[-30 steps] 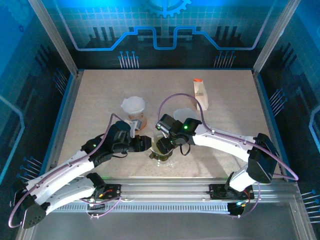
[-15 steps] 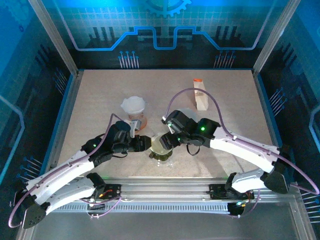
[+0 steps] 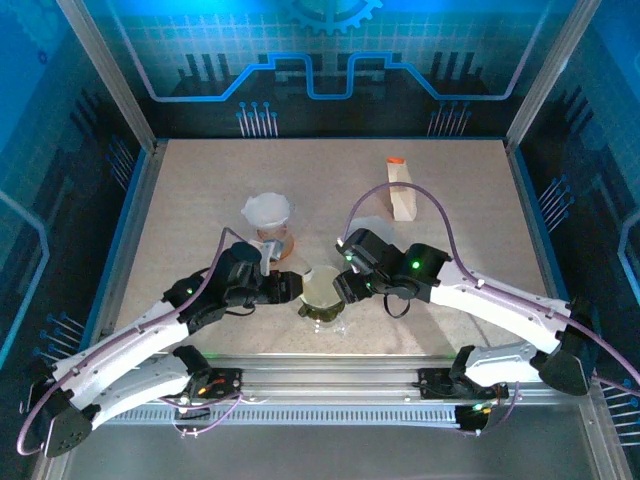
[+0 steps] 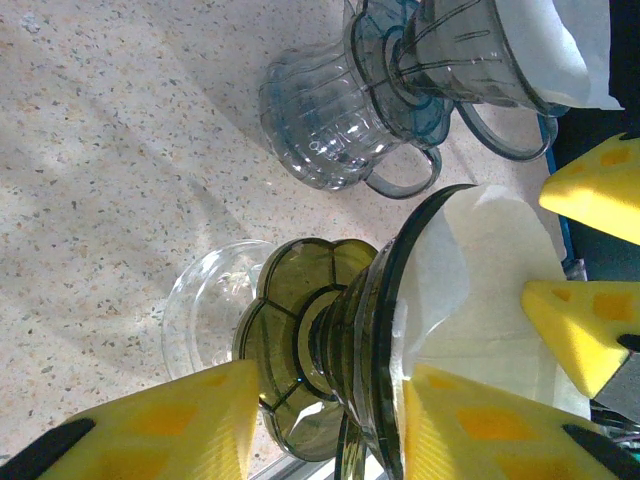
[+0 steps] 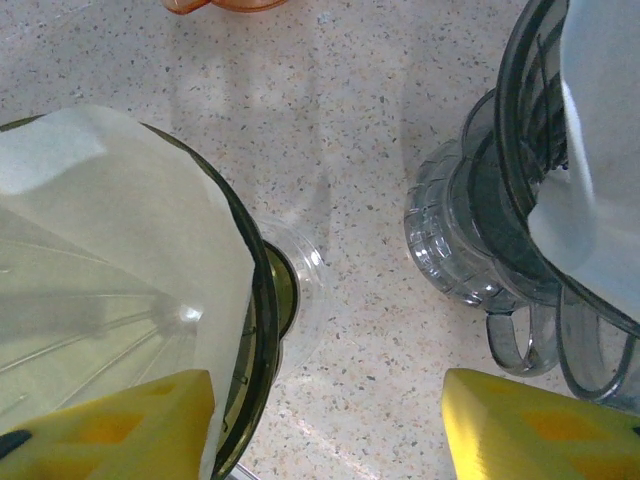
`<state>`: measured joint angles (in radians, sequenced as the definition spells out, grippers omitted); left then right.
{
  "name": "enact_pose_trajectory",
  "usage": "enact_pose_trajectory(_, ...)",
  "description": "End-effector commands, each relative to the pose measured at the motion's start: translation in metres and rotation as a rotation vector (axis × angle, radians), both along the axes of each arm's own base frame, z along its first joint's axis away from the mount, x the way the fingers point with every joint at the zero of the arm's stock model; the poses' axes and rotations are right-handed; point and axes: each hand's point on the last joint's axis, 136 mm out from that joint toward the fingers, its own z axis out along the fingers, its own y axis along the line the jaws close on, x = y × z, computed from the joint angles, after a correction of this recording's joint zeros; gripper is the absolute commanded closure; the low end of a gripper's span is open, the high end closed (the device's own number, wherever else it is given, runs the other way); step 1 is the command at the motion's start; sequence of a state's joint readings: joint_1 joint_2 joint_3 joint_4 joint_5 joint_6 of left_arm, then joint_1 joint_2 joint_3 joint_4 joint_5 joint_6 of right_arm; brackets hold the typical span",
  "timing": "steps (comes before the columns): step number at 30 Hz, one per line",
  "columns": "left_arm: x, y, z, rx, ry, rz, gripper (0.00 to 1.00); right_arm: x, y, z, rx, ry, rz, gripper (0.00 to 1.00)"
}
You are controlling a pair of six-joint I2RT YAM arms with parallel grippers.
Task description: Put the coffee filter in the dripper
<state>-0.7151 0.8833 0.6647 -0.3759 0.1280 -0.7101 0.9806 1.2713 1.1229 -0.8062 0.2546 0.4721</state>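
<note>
Wrist view: left gripper point(image 4: 330, 390) part open at dripper point(image 4: 295, 320) rim; coffee filter point(image 4: 480, 290) inside.

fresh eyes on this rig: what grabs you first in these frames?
The olive-green dripper near the front middle of the table draws the eye, a white paper filter already lining it. The left gripper has its jaws part open at the dripper, while the right gripper hangs beside its rim with jaws open. Just beyond stand a grey dripper and an orange dripper, each holding a filter too.
</note>
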Motion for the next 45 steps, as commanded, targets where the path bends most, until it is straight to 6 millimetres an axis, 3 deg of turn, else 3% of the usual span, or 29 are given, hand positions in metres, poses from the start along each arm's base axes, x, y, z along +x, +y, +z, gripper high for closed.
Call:
enact_pose_trajectory(1, -0.002, 0.007, -0.013, 0.021, 0.040, 0.028, 0.58, 0.002, -0.007, 0.001, 0.002, -0.009, -0.031, 0.37)
enact_pose_trajectory(5, -0.002, 0.007, -0.006, 0.004, 0.026, 0.030, 0.50, 0.004, -0.003, 0.006, 0.021, -0.019, -0.020, 0.36)
enact_pose_trajectory(11, 0.003, 0.006, 0.020, -0.070, -0.054, 0.040, 0.40, 0.003, -0.001, 0.007, 0.019, -0.021, -0.014, 0.35)
enact_pose_trajectory(17, 0.011, -0.008, 0.033, -0.098, -0.087, -0.011, 0.25, 0.003, -0.002, 0.006, 0.016, -0.020, -0.014, 0.35)
enact_pose_trajectory(23, 0.020, -0.011, 0.020, -0.029, -0.059, -0.012, 0.26, 0.002, -0.002, 0.005, 0.017, -0.019, -0.015, 0.35)
enact_pose_trajectory(33, 0.021, 0.003, 0.004, 0.032, -0.027, 0.048, 0.53, 0.001, -0.003, 0.003, 0.019, -0.014, -0.017, 0.35)
enact_pose_trajectory(37, 0.020, 0.005, 0.001, 0.037, -0.016, 0.059, 0.53, 0.001, -0.003, 0.003, 0.020, -0.015, -0.018, 0.35)
enact_pose_trajectory(42, 0.017, 0.001, 0.014, -0.017, -0.035, 0.046, 0.36, 0.001, -0.002, 0.004, 0.026, -0.016, -0.016, 0.35)
enact_pose_trajectory(45, 0.014, 0.000, 0.022, -0.042, -0.046, 0.038, 0.33, 0.000, -0.002, 0.004, 0.027, -0.016, -0.017, 0.35)
